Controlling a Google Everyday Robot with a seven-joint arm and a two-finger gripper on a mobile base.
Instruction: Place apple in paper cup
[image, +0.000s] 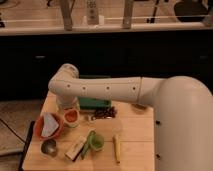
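End effector (66, 104) just over paper cup (71, 121), centre left, grip state impossible to tell; risk of toppling cup, spilling apple (71, 116), if lifted askew

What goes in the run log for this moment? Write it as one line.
claw: just above small white paper cup | small round orange-red apple: in cup mouth | orange-red bowl with grey-blue cloth: left of cup

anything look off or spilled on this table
Nothing stands out. The small round orange-red apple sits inside the short white paper cup, upright on the wooden table; the gripper hangs just above it.
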